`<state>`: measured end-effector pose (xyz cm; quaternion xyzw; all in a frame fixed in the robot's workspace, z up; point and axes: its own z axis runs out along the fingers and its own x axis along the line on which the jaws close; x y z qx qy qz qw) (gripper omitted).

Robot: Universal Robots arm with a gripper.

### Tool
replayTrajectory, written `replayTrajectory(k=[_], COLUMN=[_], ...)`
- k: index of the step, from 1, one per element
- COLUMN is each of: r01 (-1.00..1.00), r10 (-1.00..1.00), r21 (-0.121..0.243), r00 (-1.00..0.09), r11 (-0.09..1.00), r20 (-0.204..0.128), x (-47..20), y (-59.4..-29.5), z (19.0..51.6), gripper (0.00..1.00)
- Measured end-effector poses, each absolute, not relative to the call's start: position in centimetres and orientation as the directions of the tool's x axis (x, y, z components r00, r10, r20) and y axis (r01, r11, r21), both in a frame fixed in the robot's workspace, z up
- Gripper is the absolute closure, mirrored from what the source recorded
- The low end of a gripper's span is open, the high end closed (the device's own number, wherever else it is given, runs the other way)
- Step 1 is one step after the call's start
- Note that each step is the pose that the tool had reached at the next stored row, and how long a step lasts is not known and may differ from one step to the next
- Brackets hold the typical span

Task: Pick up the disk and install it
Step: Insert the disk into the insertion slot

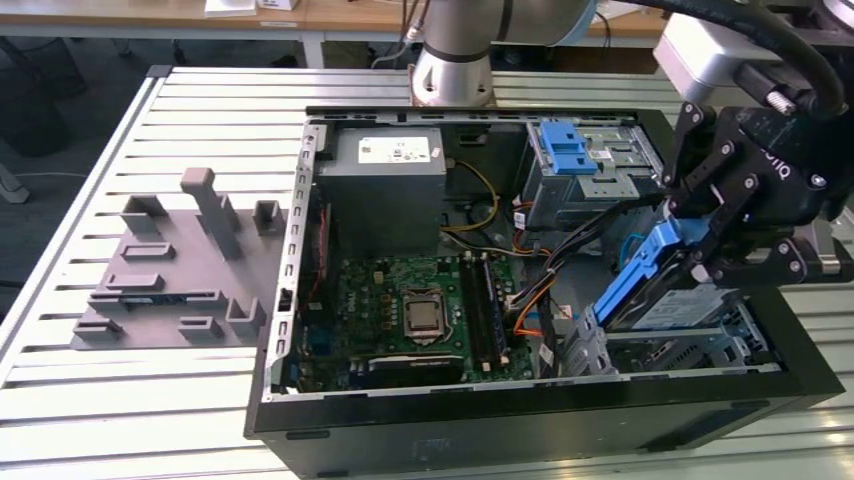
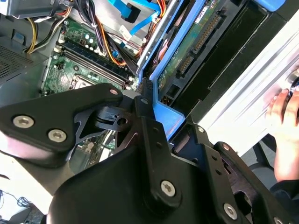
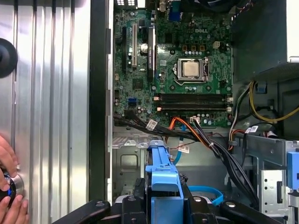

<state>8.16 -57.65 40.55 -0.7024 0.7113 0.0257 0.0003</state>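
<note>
The disk [image 1: 683, 306], held tilted and clamped between the fingers [image 3: 133, 210], should be levelled and eased squarely into the drive bay [image 1: 681, 350], clear of the loose cables [image 1: 567, 250]

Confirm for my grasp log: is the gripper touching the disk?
Touching. In the first wrist view the fingers of the gripper clamp the blue frame of the disk from both sides.

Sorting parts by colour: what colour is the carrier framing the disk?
Blue; the carrier around the disk shows best in the exterior view.
</note>
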Motion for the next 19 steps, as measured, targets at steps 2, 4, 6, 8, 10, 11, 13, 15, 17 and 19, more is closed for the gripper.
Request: replayTrajectory(k=[2,4,6,8,10,11,13,15,17,19], r01=[-0.999,-0.999,-0.999,-0.999,-0.999,-0.999,-0.999,-0.999,-0.999,-0.999], r10=[-0.999,-0.999,-0.999,-0.999,-0.999,-0.999,-0.999,-0.999,-0.999,-0.999], r21=[0.036,0.036,0.036,0.036,0.036,0.036,0.036,0.036,0.036,0.036], r00=[-0.013,-0.013,-0.013,-0.013,-0.013,-0.013,-0.013,-0.013,-0.013,-0.013], r11=[0.012,0.012,0.012,0.012,0.012,0.012,0.012,0.012,0.012,0.012], r20=[-0.037,-0.037,-0.037,-0.037,-0.037,-0.037,-0.037,-0.037,-0.037,-0.037], x=[8.2,8.2,8.2,8.2,8.2,8.2,8.2,8.2,8.2,8.2], y=[-57.7,-57.7,-57.7,-57.7,-57.7,-57.7,-57.7,-57.7,-57.7,-57.7], z=[40.4,40.3,40.1,40.0,39.8,39.8,39.6,39.5,39.3,39.2], gripper=[0.63,0.63,0.63,0.63,0.63,0.63,0.63,0.63,0.63,0.63])
